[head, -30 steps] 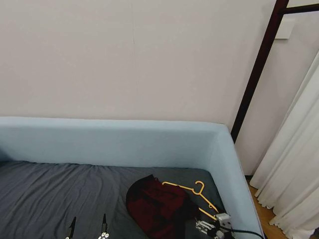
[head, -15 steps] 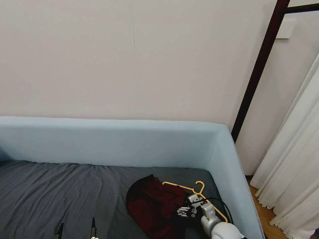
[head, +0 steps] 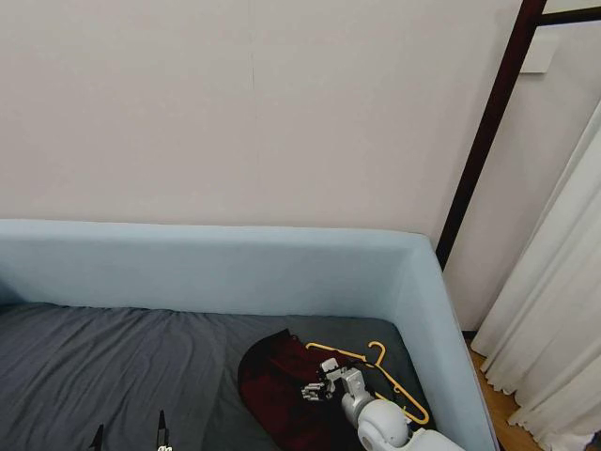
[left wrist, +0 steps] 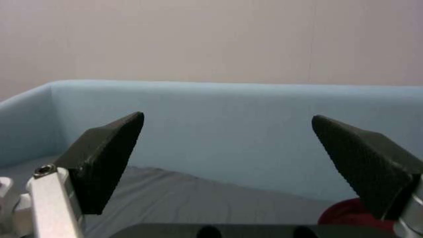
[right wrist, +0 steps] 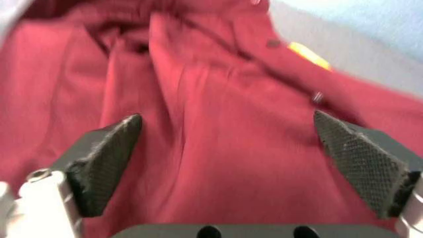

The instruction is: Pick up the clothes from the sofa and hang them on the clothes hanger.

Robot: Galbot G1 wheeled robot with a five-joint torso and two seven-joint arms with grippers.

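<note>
- Here the clothes [head: 277, 385] are one dark red woven garment, crumpled into a soft rounded heap. Long folds and small buttons show in the right wrist view.
- The garment lies on the wrinkled dark grey seat cover [head: 113, 357] of the sofa [head: 235, 268], whose back and arm are smooth pale blue padding with squared edges.
- A thin yellow hanger [head: 376, 360] lies flat just beside the garment, toward the sofa arm, with one end touching the cloth.
- The right claw [head: 317, 387] has silver links and black, textured, wedge-shaped pads [right wrist: 109, 158]. It hangs directly over the garment with its fingers spread wide; whether they touch the cloth cannot be told.
- The left claw [head: 129, 434] is also spread apart and holds nothing. It is well apart from the garment, on the side away from the hanger.
- A slim dark rack pole [head: 488, 122] stands beyond the sofa arm, past the garment's hanger side, next to a white pleated curtain [head: 554, 329].
</note>
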